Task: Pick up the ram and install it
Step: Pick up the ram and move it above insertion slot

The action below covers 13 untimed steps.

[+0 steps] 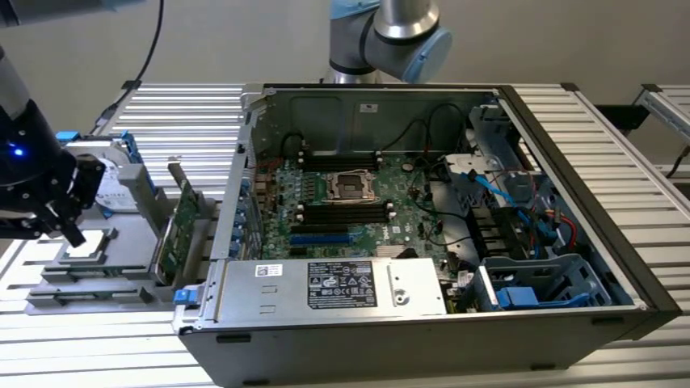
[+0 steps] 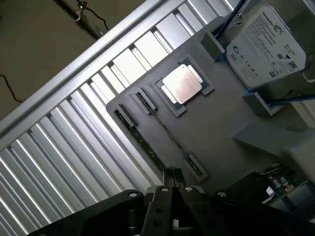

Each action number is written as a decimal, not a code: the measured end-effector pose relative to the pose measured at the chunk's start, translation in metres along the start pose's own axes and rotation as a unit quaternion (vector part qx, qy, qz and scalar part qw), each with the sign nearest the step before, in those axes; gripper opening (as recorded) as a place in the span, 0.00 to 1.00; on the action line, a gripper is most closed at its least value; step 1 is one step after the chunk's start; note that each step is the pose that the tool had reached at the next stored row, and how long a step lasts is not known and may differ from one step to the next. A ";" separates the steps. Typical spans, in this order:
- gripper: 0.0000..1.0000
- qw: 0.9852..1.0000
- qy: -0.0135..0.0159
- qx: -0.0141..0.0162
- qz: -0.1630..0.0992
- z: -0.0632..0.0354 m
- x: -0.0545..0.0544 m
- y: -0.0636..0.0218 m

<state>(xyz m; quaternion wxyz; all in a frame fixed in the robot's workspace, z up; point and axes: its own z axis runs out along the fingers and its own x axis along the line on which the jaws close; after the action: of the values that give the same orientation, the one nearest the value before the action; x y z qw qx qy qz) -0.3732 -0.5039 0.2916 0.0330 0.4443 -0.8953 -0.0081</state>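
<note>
Black gripper (image 2: 166, 190) hovers by the thin green ram (image 2: 147, 146), edgewise in a matte grey tray (image 2: 216, 129); how far it is open cannot be told. Ribbed aluminium table (image 2: 59, 162) lies beneath.

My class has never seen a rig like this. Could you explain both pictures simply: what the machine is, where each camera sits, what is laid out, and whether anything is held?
The machine is a robot arm ending in a gripper, its clamp-like hand. One picture comes from a camera off the arm, overlooking an open computer case on a slatted table. The other comes from a camera on the wrist, looking past the gripper. To the exterior view's left of the case, a grey tray carries a processor chip, a hard drive and the ram, a thin green stick standing on edge. The gripper hovers right at the ram; whether it grips it cannot be told.
</note>
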 end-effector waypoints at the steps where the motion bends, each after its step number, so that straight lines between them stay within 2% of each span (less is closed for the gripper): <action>1: 0.11 1.000 0.000 0.001 -0.010 0.0008 0.000 0.0000; 4: 0.11 0.999 0.001 0.002 -0.036 0.0028 0.000 -0.0001; 7: 0.11 0.998 0.003 0.003 -0.064 0.0049 0.000 -0.0002; 10: 0.11 0.996 0.004 0.005 -0.091 0.0070 0.000 -0.0003; 13: 0.11 0.993 0.005 0.006 -0.118 0.0092 0.000 -0.0004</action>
<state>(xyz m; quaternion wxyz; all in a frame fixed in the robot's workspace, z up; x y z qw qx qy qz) -0.3732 -0.5039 0.2824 0.0336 0.5468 -0.8366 -0.0041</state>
